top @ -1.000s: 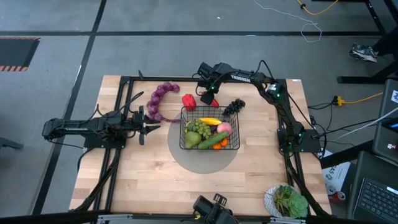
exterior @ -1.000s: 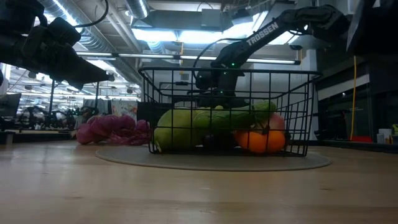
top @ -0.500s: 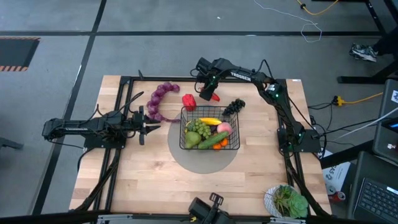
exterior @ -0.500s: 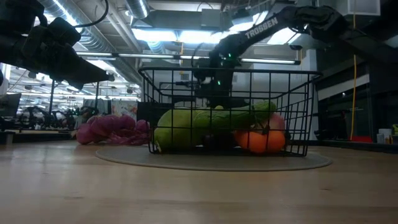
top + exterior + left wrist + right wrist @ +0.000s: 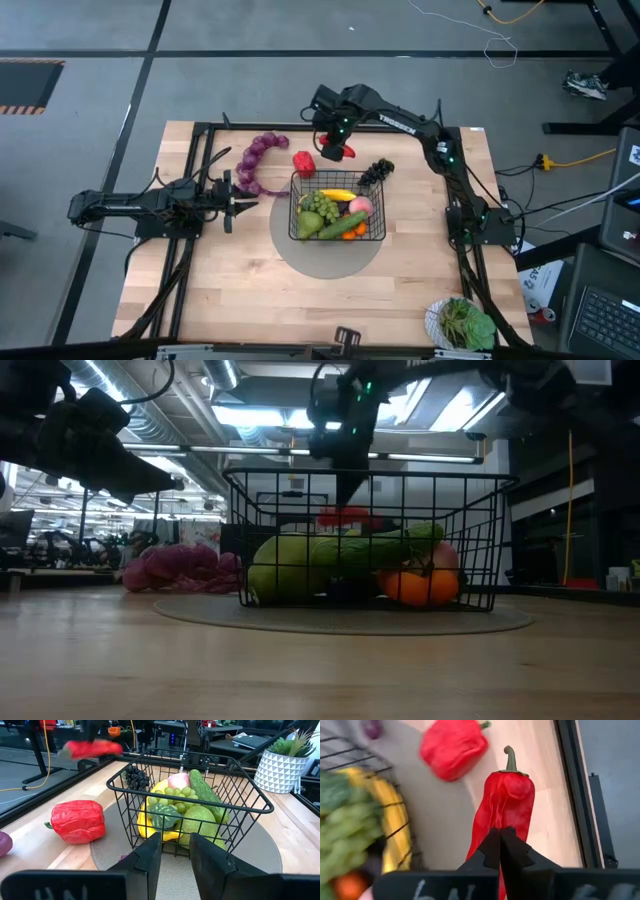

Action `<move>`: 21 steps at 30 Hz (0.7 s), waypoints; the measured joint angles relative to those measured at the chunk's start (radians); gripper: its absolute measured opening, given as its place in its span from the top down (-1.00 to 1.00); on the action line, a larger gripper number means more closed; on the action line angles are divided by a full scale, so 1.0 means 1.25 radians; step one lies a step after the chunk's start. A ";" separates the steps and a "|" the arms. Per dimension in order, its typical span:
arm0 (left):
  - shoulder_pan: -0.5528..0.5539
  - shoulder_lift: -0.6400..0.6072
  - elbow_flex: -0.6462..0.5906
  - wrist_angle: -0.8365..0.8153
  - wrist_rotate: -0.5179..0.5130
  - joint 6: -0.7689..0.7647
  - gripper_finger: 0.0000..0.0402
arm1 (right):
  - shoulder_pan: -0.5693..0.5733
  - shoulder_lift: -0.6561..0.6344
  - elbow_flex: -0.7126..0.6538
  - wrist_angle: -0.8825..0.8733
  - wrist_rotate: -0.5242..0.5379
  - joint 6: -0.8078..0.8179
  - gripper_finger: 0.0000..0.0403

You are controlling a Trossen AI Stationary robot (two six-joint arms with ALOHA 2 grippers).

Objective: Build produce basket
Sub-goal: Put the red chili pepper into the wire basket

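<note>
Right gripper [image 5: 500, 851] is clamped tight on a long red chili [image 5: 504, 805], held up off the bench [image 5: 230, 280]. Basket [image 5: 337, 215] of produce sits just below and beside it, red bell pepper [image 5: 304, 164] next to that. Left gripper [image 5: 175, 854], partly open and empty, faces the basket.

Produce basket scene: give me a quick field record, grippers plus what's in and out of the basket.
right gripper: shut on long red pepper, lifted above table behind the basket
left gripper: waits left of basket, holds nothing visible
in basket: banana, green grapes, cucumber, peach, orange
on table, outside: bell pepper, purple grape string, dark grapes
</note>
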 joint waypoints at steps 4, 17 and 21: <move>0.000 0.000 0.000 0.000 0.000 0.000 0.52 | 0.029 -0.036 0.014 -0.043 0.026 0.003 1.00; 0.000 0.000 0.000 0.000 0.000 0.000 0.52 | 0.181 -0.133 0.014 -0.067 0.158 0.072 1.00; 0.000 0.000 0.000 0.000 0.000 0.000 0.52 | 0.227 -0.132 0.013 -0.073 0.175 0.081 1.00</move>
